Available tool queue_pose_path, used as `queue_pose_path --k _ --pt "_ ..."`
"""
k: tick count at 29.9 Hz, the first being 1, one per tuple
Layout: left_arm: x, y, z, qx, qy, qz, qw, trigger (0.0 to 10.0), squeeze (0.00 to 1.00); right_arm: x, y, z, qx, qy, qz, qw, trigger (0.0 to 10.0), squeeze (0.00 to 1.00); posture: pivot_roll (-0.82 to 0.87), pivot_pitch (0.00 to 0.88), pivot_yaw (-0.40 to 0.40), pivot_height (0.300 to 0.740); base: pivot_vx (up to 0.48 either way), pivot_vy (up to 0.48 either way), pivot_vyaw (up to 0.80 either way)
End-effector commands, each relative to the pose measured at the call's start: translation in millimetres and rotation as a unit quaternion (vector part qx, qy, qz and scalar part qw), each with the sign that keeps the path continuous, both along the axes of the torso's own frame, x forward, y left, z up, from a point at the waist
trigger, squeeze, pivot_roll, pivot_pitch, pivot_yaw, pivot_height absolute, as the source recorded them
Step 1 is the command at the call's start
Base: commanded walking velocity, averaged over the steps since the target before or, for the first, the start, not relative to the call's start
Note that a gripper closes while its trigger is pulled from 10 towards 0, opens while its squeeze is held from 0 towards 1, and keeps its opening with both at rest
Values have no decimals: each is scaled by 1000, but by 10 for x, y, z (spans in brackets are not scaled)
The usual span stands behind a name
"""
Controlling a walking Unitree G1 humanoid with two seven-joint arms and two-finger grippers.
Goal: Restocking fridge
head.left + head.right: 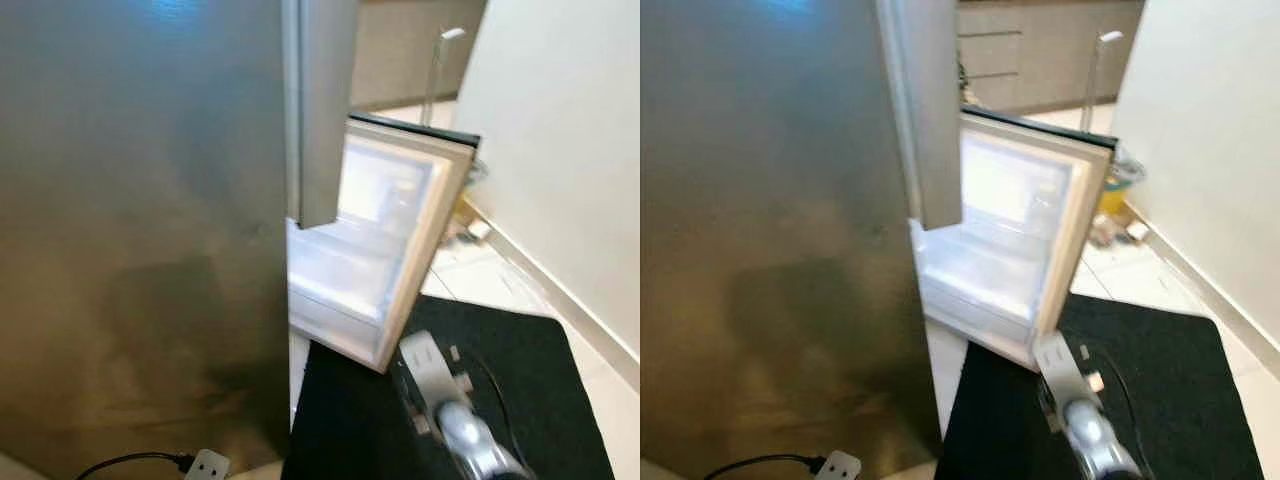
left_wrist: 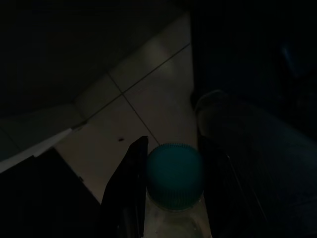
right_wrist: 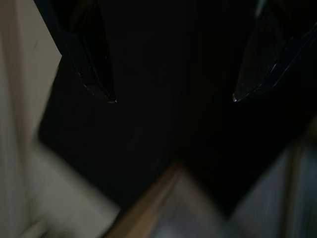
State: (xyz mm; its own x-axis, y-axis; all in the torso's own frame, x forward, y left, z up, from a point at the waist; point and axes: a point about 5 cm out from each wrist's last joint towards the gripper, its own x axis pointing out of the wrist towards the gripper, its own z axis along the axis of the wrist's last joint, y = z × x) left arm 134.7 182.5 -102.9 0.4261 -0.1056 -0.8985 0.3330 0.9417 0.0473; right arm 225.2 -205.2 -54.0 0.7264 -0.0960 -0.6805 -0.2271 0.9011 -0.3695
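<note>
Closest to the lens in the left wrist view, a bottle [image 2: 174,198] with a teal cap [image 2: 175,171] sits between the two black fingers [image 2: 130,183] of the left hand [image 2: 168,186], which is closed on it just under the cap. Beyond the hand lie pale floor tiles [image 2: 148,94], with a dark mat edge beside them; the rest of that view is too dim to read.

Right hand [image 3: 173,99] hangs with its fingers [image 3: 96,74] spread wide and nothing between them, above a black mat [image 3: 148,148]. Past the fingertips a pale strip and a tan edge show, blurred.

From the head views, the silver right arm [image 1: 465,430] reaches down over the black mat [image 1: 540,380]. Ahead of it stands the fridge [image 1: 140,250], its grey side taking up the left half. Its door [image 1: 1020,235] is swung open, showing a white lined inside with shelves. A white wall [image 1: 570,150] runs along the right, with tiled floor [image 1: 480,275] at its foot. Grey cabinets [image 1: 1040,50] stand beyond the door, where some small clutter lies on the floor. In front of the fridge shows a white part of the left hand with a black cable.
</note>
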Motion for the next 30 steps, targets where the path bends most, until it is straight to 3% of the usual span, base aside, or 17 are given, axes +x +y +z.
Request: queue_pose_path --k 1,2,4,5,10,15,20,30 --pt "-181 -37 -67 -3 39 -5 999 10000 0 -112 -18 -75 -4 27 10 1000 10000 0 -36 25 -11 740 0 0 0" --pt "-181 -37 -67 -3 39 -5 999 10000 0 -112 -18 -75 -4 27 10 1000 10000 0 -36 25 -11 740 0 0 0" --pt "-180 -34 -66 -2 39 -6 999 10000 0 -360 -104 -206 -8 74 -2 997 10000 0 -35 24 -8 740 0 0 0" --pt "-180 -34 -66 -2 39 -6 999 10000 0 -360 -104 -206 -8 74 -2 997 10000 0 -35 24 -8 740 0 0 0" --pt "-154 -28 -58 -3 37 -10 999 10000 0 -763 -198 -375 -1 145 -12 989 10000 0 -37 17 -6 740 0 0 0" --pt "-142 -21 -54 -4 38 -9 999 10000 0 -951 -221 -440 -3 180 -2 984 10000 0 -33 12 -7 740 0 -162 0" --pt "-146 -21 -55 -4 39 -9 999 10000 0 -961 -223 -443 -4 182 0 983 10000 0 -32 11 -7 740 0 -465 0" --pt "-166 -11 -60 -2 43 -13 999 10000 0 -830 -199 -402 -2 168 15 986 10000 0 -30 6 -7 740 0 -462 0"
